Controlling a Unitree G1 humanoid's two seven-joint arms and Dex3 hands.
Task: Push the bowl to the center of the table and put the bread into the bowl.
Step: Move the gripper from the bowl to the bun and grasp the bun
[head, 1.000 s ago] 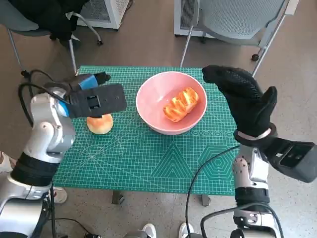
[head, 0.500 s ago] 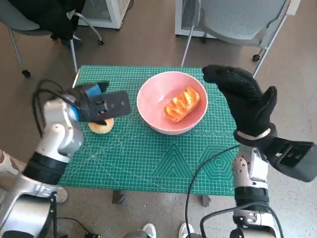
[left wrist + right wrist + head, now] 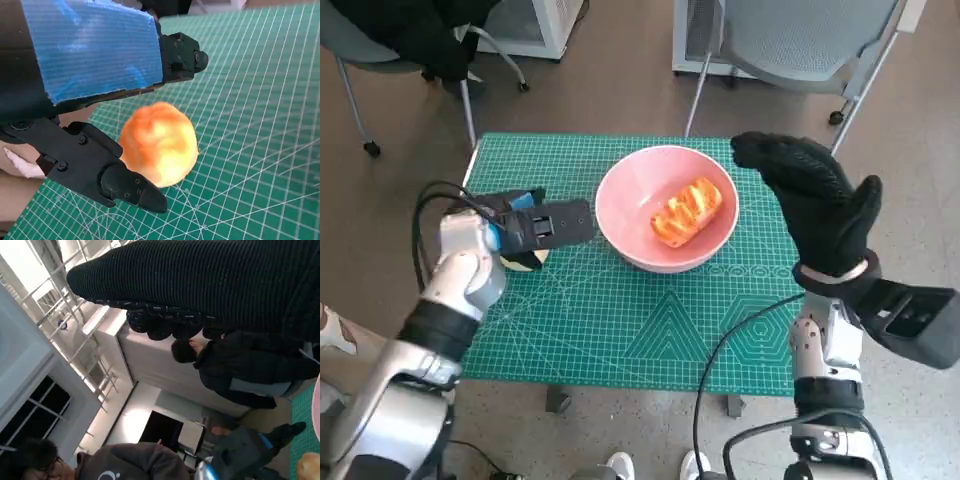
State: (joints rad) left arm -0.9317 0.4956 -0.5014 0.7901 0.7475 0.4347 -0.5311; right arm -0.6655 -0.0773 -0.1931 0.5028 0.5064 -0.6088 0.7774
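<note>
A pink bowl (image 3: pixel 628 200) stands on the green mat, right of the middle toward the back, with a twisted orange bread (image 3: pixel 687 210) lying in it. A round bun (image 3: pixel 526 260) (image 3: pixel 159 142) sits on the mat left of the bowl. My left hand (image 3: pixel 538 227) (image 3: pixel 95 75) is low over that bun, with black fingers (image 3: pixel 105 172) on either side of it; no grip shows. My gloved right hand (image 3: pixel 817 200) (image 3: pixel 200 285) is raised beside the bowl's right rim, fingers spread and holding nothing.
The green cutting mat (image 3: pixel 650 320) covers the small table. Chairs (image 3: pixel 790 40) and a white cabinet stand behind the table. A black cable (image 3: pixel 720 370) loops by my right forearm. People (image 3: pixel 235 370) show in the right wrist view. Feet (image 3: pixel 620 466) are near the front edge.
My left hand has come down and toward the bowl, so that it now covers the round bun. The right hand, the bowl and the twisted bread have stayed put.
</note>
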